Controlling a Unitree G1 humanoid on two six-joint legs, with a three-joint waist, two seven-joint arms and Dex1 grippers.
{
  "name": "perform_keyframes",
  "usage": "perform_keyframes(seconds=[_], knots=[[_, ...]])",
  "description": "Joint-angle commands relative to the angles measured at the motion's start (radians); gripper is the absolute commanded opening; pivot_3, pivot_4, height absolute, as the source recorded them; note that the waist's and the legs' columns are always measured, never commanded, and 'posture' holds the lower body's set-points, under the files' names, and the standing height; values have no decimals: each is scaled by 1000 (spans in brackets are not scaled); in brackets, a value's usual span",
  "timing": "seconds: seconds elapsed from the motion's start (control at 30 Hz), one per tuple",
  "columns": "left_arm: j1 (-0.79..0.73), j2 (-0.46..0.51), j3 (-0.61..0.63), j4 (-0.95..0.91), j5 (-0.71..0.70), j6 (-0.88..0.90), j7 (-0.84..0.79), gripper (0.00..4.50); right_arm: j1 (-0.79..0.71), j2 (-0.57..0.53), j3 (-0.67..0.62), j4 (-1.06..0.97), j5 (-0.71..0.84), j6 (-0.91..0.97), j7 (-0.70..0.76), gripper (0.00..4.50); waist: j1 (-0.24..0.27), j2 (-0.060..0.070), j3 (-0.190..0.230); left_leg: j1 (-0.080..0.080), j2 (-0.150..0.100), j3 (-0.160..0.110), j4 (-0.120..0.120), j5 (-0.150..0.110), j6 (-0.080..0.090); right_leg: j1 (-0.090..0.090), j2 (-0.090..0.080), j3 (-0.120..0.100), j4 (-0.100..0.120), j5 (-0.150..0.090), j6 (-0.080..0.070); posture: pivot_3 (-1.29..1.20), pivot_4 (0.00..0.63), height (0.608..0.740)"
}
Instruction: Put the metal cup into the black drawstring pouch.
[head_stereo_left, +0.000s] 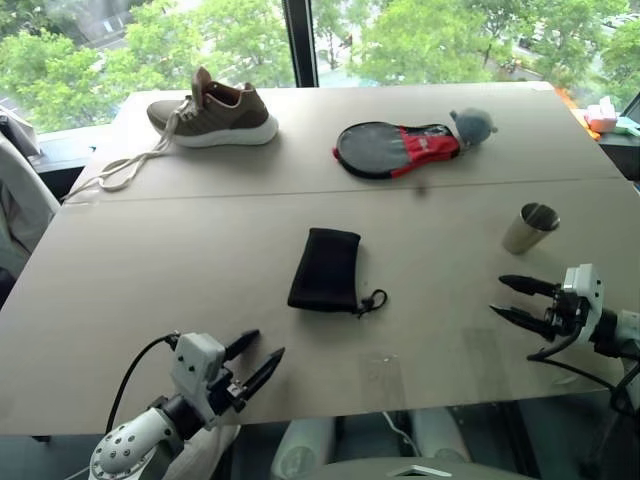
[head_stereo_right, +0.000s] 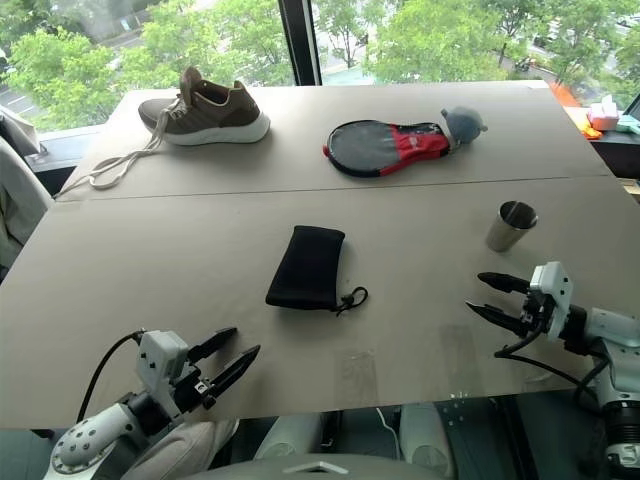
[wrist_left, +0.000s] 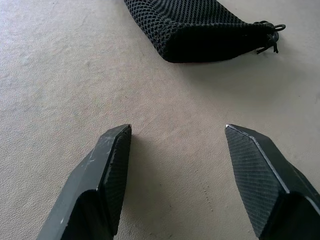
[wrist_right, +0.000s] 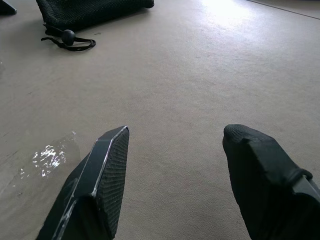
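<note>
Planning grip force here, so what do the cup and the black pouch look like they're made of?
The metal cup looks like polished steel: silvery, with bright reflections on its wall. The black drawstring pouch looks like soft woven mesh fabric, matte, with an open-weave texture in the left wrist view and a thin cord at its mouth.

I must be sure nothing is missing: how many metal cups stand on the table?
1. The metal cup stands upright on the table, on the robot's right side, just beyond the open right gripper. Nothing on the table seems big enough to hide another.
</note>
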Motion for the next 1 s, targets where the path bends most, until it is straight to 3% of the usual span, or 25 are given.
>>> perform_keyframes(seconds=[0.03, 0.83, 1.0], knots=[[2, 1, 4, 2, -7, -22, -11, 3082, 3, -15, -27, -34, 18, -1, 5, 3033, 0, 0, 0, 0, 0, 0, 0, 0, 0, 0, 0, 0, 0, 0, 0, 0, 150, 736], [-26, 12, 2, 13, -23, -39, -53, 3082, 32, 6, -29, -91, 60, 9, 7, 3033, 1, 0, 0, 0, 0, 0, 0, 0, 0, 0, 0, 0, 0, 0, 0, 0, 150, 736], [-46, 29, -18, -31, -21, -20, -46, 3082, 118, 3, -23, -226, 172, 72, 115, 3033, 2, 0, 0, 0, 0, 0, 0, 0, 0, 0, 0, 0, 1, 0, 0, 0, 150, 736]])
